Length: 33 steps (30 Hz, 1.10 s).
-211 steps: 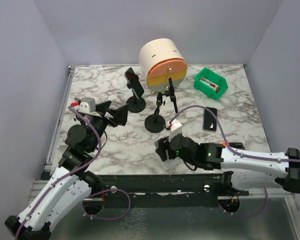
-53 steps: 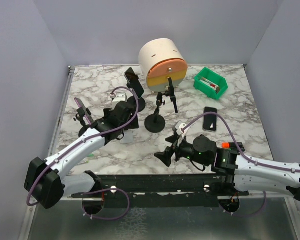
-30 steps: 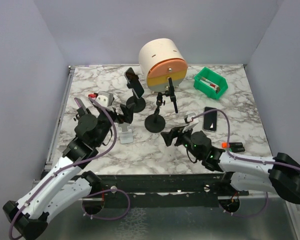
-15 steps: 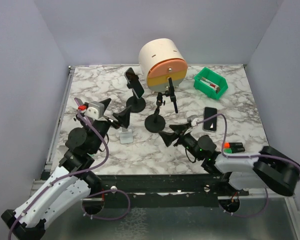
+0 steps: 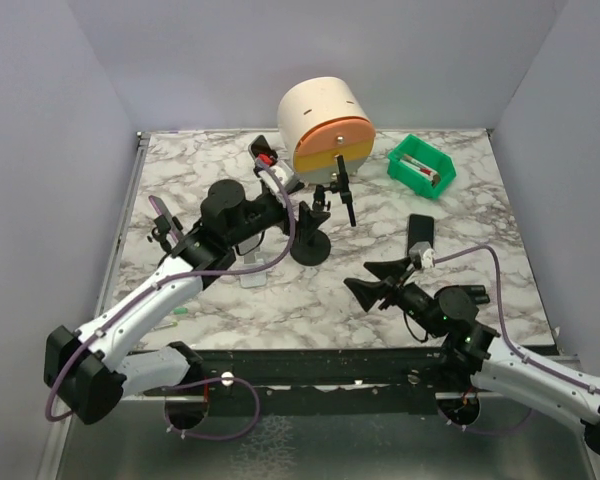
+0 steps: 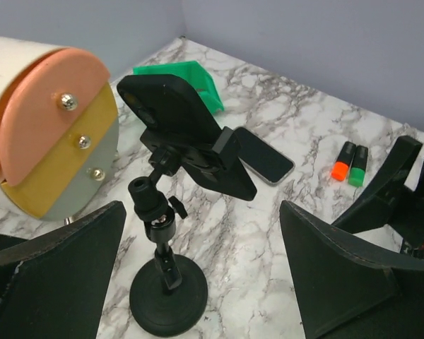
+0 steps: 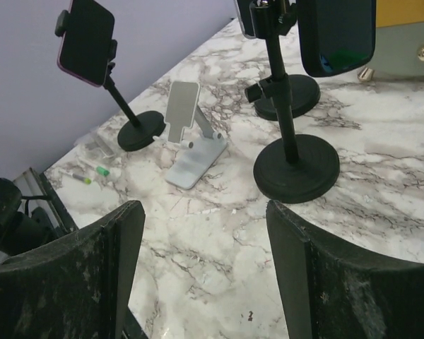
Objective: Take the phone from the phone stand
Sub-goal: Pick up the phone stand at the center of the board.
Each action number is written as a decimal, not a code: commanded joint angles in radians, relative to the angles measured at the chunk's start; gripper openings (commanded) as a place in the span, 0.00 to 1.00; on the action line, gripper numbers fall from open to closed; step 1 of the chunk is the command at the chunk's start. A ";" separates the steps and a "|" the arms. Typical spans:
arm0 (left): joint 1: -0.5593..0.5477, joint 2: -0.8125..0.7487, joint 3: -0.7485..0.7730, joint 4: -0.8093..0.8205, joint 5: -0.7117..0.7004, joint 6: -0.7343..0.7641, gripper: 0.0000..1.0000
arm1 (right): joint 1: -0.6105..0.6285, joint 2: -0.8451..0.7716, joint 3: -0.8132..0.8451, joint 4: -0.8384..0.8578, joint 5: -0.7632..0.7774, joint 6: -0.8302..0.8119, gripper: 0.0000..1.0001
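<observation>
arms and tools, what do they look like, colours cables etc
Both arms, left arm and right arm, have white links and black joints, each trailed by a loose mauve cable. The left tool and right tool carry black wedge-shaped fingers; the right ones look scuffed and dusty.

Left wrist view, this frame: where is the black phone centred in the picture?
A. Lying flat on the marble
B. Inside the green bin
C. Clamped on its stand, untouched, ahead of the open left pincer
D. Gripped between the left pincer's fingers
C: the phone sits in the clamp of the phone stand, and the left pincer is open, with both fingers clear of it.
</observation>
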 commanded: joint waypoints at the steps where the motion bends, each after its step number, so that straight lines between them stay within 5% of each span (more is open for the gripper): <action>1: 0.027 0.101 0.068 -0.046 0.154 0.079 0.91 | -0.002 -0.127 -0.023 -0.210 -0.019 0.039 0.75; 12: 0.185 0.259 0.113 0.078 0.443 0.041 0.83 | -0.002 -0.171 0.067 -0.326 -0.107 0.011 0.75; 33: 0.175 0.470 0.275 -0.075 0.460 0.136 0.77 | -0.002 -0.193 0.152 -0.391 -0.116 0.027 0.75</action>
